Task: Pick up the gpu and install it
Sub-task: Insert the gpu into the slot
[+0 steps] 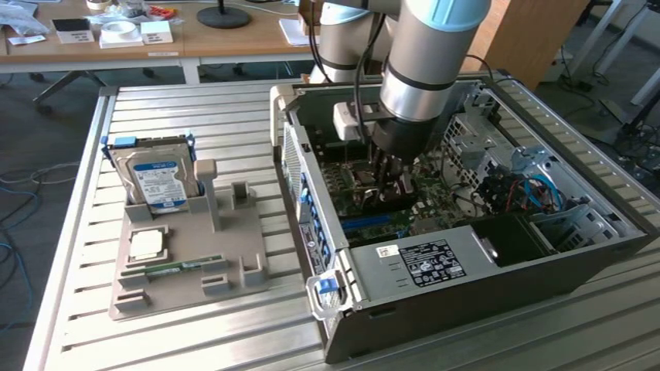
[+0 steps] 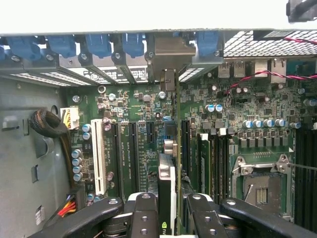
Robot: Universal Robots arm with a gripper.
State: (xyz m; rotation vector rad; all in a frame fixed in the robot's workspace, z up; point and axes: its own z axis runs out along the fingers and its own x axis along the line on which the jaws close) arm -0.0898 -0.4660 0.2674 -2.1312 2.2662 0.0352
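The gpu (image 2: 167, 191) shows edge-on in the wrist view, a thin dark card standing upright over the black expansion slots of the green motherboard (image 2: 133, 106). Its silver end bracket (image 2: 171, 54) sits at the rear slot openings of the case. My gripper (image 2: 171, 215) is shut on the card, with a black finger (image 2: 143, 213) on one side and the other finger on the opposite side. In the exterior view the gripper (image 1: 390, 185) reaches down inside the open PC case (image 1: 495, 301), with the gpu (image 1: 390, 202) low between its fingers, just above the board.
A CPU socket (image 2: 260, 186), memory sticks and a white slot (image 2: 100, 156) lie beside the card. A cable bundle (image 2: 49, 124) hangs near the case wall. The power supply (image 1: 433, 259) fills the near end. The grey holder (image 1: 232, 270) outside carries a hard drive (image 1: 160, 179) and memory stick (image 1: 175, 268).
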